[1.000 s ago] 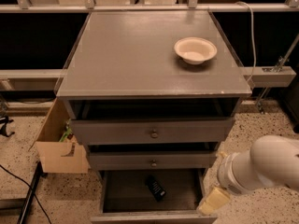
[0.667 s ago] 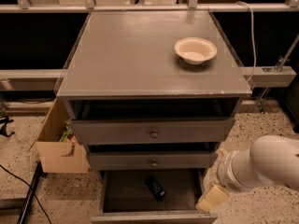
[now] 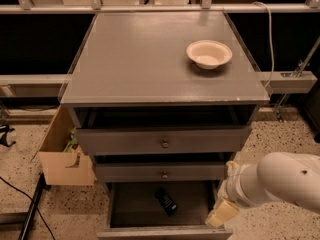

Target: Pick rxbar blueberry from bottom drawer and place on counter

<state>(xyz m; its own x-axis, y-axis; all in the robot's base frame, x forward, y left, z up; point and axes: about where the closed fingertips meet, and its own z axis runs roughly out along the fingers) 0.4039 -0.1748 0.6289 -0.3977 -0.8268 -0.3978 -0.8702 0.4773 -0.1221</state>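
Three drawers face me in the grey cabinet, and only the bottom drawer [image 3: 131, 207] is pulled out, so the opening part of the job looks done. The rxbar blueberry [image 3: 166, 202] lies flat on the dark drawer floor, roughly in the middle and a little toward the back, slanted from 11 to 5 o'clock. Nothing touches it. By my reckoning the pick has not begun: the reach in, the grasp, the lift and the setting down on the worktop [image 3: 140, 59] are all left to do.

Up on that worktop, toward 1 o'clock, sits a pale bowl [image 3: 209, 53]; the rest of the grey top offers plenty of room for the bar.

The white arm [image 3: 280, 181] comes in from 4 o'clock, and its end effector [image 3: 221, 214] hangs at the drawer's right front corner, at about 4 o'clock from the bar and apart from it. It appears to hold nothing. Its fingers are apart; only a pale yellowish tip shows past the wrist.
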